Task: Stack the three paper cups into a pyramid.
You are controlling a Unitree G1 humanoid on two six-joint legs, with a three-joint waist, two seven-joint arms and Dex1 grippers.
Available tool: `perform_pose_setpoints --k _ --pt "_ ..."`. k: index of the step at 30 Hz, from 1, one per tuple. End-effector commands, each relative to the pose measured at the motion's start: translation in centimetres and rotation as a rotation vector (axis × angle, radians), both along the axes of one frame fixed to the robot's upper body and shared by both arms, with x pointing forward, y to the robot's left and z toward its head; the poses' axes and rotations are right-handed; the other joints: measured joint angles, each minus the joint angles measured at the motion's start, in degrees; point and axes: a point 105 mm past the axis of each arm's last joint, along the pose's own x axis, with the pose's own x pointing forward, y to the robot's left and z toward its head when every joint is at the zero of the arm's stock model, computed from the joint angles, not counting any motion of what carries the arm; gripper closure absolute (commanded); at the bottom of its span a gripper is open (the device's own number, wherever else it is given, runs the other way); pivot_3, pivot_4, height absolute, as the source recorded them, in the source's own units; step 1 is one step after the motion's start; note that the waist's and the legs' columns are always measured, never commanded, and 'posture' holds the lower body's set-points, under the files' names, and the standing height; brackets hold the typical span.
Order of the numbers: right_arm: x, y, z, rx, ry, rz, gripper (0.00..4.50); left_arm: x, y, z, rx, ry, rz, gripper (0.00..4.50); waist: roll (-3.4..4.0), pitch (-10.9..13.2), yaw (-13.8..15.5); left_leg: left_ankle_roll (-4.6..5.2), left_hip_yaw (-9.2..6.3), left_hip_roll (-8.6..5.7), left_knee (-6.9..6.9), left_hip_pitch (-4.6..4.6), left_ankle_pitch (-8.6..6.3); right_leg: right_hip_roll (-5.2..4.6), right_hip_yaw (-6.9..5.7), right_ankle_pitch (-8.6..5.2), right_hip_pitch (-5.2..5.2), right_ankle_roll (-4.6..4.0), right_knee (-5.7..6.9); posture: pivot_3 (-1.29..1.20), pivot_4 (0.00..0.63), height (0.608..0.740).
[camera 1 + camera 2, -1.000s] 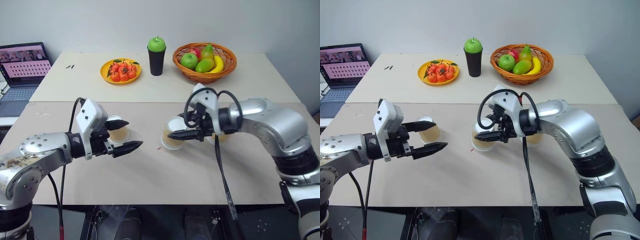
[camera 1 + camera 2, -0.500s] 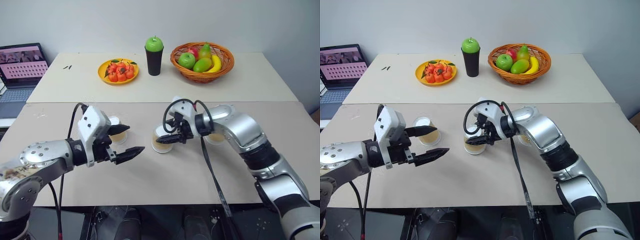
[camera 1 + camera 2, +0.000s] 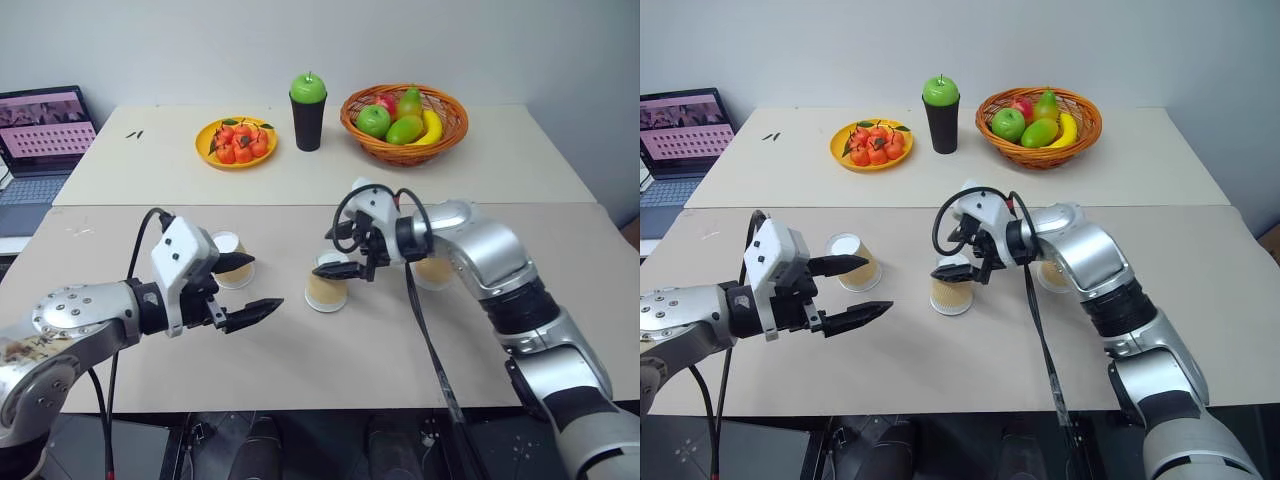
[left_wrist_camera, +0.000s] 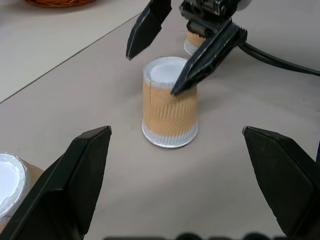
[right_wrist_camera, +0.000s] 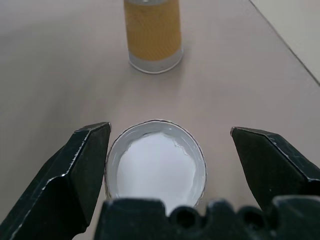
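Observation:
Three tan paper cups stand upside down on the near table. The middle cup [image 3: 326, 288] stands free, and my right gripper [image 3: 338, 252] hovers open just over its white base [image 5: 156, 167], one finger on each side, touching nothing. The left cup [image 3: 232, 272] sits beside the upper finger of my left gripper [image 3: 262, 283], which is open and empty, aimed toward the middle cup [image 4: 169, 105]. The right cup [image 3: 435, 272] is partly hidden behind my right forearm.
On the far table stand a black cup topped with a green apple [image 3: 308, 112], a yellow plate of red fruit [image 3: 236, 142] and a wicker fruit basket [image 3: 400, 152]. A laptop [image 3: 45, 130] sits at the far left. A seam divides the two tables.
My right gripper has opened and let go of the middle cup, which now stands on the table beneath it. The left arm has stayed in place.

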Motion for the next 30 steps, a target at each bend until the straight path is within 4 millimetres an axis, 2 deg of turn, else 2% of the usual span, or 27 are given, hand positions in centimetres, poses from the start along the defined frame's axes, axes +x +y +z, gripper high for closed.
perform_pose_setpoints --k 1,6,10,12,14,17,20,22,25,30 --pt "-0.7 -3.5 6.0 0.086 -0.078 -0.044 0.01 0.3 0.5 1.0 -0.002 -0.050 0.002 0.00 0.01 0.01 0.43 0.00 0.00 -0.01 0.01 -0.07 0.00 0.00 0.01 0.02 -0.06 -0.03 -0.01 0.00 0.150 0.739" --pt "-0.8 -6.5 8.0 0.080 -0.109 -0.134 0.01 0.7 0.1 0.8 -0.009 -0.047 -0.024 0.00 0.00 0.00 -0.32 0.00 0.03 0.07 -0.05 -0.07 0.00 0.07 0.05 0.03 -0.17 -0.12 0.01 0.00 0.150 0.739" --pt "-1.4 -9.0 7.8 0.021 -0.129 -0.177 0.01 0.8 -0.2 0.8 -0.009 -0.042 -0.057 0.00 0.00 0.00 -0.23 0.00 0.07 0.07 -0.03 -0.08 0.00 0.07 0.13 0.01 -0.25 -0.09 0.07 0.00 0.150 0.739" --pt "-2.0 -10.7 7.3 -0.022 -0.125 -0.198 0.01 0.8 -0.2 0.8 -0.006 -0.037 -0.069 0.00 0.00 0.00 0.04 0.00 0.08 0.06 -0.03 -0.16 0.00 0.07 0.14 0.02 -0.28 -0.09 0.02 0.00 0.150 0.739" --pt "-2.2 -13.4 6.3 -0.089 -0.126 -0.272 0.01 0.8 -0.1 0.9 -0.005 -0.027 -0.079 0.00 0.00 0.00 0.38 0.00 0.08 0.05 -0.02 -0.20 0.00 0.06 0.14 0.03 -0.29 -0.11 0.00 0.00 0.150 0.739" --pt "-3.2 -15.7 5.6 -0.125 -0.106 -0.307 0.01 0.8 -0.2 0.9 -0.002 -0.016 -0.099 0.00 0.00 0.00 0.46 0.00 0.12 0.05 0.04 -0.24 0.00 0.06 0.14 0.03 -0.33 -0.09 0.01 0.00 0.150 0.739" --pt "-5.2 -18.8 3.5 -0.142 -0.027 -0.356 0.01 0.7 -0.6 0.9 0.002 -0.009 -0.125 0.00 0.00 0.00 0.65 0.00 0.13 0.07 0.01 -0.16 0.00 0.07 0.17 0.01 -0.29 -0.07 0.06 0.00 0.150 0.739" --pt "-5.4 -20.6 1.7 -0.120 -0.004 -0.420 0.01 1.0 -0.8 1.1 0.001 -0.014 -0.133 0.00 0.00 0.00 0.71 0.00 0.15 0.05 0.05 -0.13 0.00 0.06 0.19 0.00 -0.21 -0.04 0.04 0.00 0.150 0.739" --pt "-5.1 -21.3 0.3 -0.047 -0.007 -0.467 0.01 1.3 -1.0 1.2 0.001 -0.017 -0.150 0.00 -0.02 -0.01 0.29 0.00 0.17 0.06 0.09 -0.06 0.00 0.07 0.21 0.02 -0.16 -0.04 0.05 0.00 0.150 0.739" --pt "-3.2 -20.4 -1.6 0.028 -0.058 -0.493 0.01 1.8 -1.3 1.6 0.003 -0.029 -0.163 0.00 0.02 -0.02 -0.55 0.01 0.21 0.07 0.12 0.03 0.01 0.07 0.29 0.06 -0.14 -0.03 0.12 0.00 0.150 0.739"
